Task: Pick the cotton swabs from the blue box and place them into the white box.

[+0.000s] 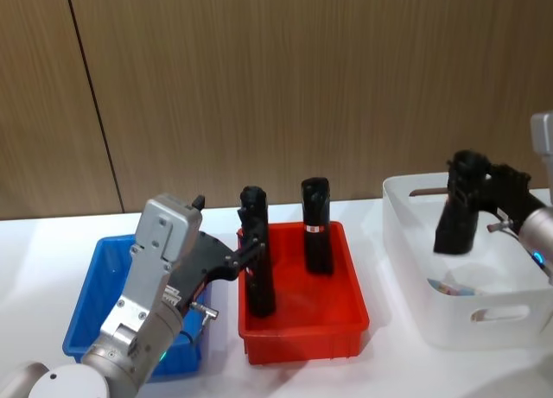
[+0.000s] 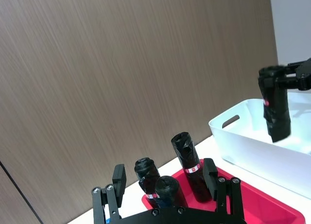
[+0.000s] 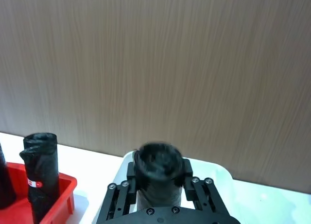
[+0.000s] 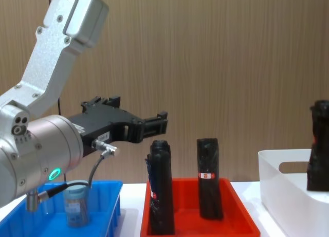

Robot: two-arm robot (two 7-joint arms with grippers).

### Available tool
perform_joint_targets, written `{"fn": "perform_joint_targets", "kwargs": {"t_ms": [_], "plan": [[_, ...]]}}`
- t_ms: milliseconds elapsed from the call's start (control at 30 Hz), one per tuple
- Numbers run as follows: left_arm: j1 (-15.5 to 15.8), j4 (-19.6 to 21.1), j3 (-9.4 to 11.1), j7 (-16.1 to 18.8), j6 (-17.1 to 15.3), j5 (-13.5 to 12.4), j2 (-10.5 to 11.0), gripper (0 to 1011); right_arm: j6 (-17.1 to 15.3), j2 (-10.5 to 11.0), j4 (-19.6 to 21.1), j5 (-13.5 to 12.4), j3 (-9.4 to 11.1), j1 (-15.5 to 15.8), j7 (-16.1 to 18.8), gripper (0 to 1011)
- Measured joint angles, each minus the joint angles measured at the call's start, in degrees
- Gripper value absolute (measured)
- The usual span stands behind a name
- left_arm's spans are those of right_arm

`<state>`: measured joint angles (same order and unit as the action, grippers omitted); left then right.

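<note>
A cotton swab tub (image 4: pixel 76 208) is sitting in the blue box (image 1: pixel 95 286), and the left gripper (image 4: pixel 154 125) is hovering above it near the red bin (image 1: pixel 302 316), fingers spread with nothing between them. Farther off, the right gripper (image 1: pixel 484 191) is holding a black roll (image 1: pixel 458 204) clamped over the white box (image 1: pixel 471 316).

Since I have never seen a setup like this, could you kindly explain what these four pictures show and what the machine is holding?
This is a two-armed robot at a white table, filmed from its head, its chest and each wrist. Three bins stand in a row: the blue box on its left, a red bin in the middle, the white box on its right. Three black rolls stand upright in the red bin. A tub of cotton swabs sits in the blue box. The left pincer hovers open above the boxes, holding nothing. The right pincer grips another black roll over the white box.
</note>
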<state>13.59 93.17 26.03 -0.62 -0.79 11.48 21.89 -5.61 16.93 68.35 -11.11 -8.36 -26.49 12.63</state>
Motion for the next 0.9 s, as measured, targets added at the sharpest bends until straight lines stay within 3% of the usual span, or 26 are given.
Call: {"fn": "perform_joint_targets", "kwargs": {"t_ms": [33,500,600,900], "plan": [[0.0,0.0,0.0,0.0,0.0,0.0,0.0,1004,0.1,0.0,-0.5,0.0,0.0,-0.1,0.0,547],[0.0,0.0,0.0,0.0,0.0,0.0,0.0,1004,0.9,0.3,-0.8,-0.5,0.3,0.7,0.1,951],[0.0,0.0,0.0,0.0,0.0,0.0,0.0,1004,1.0,0.4,-0.4,-0.7,0.4,1.0,0.3,1002],[0.0,0.0,0.0,0.0,0.0,0.0,0.0,1004,1.1,0.5,0.2,-0.9,0.5,1.5,0.4,1001]]}}
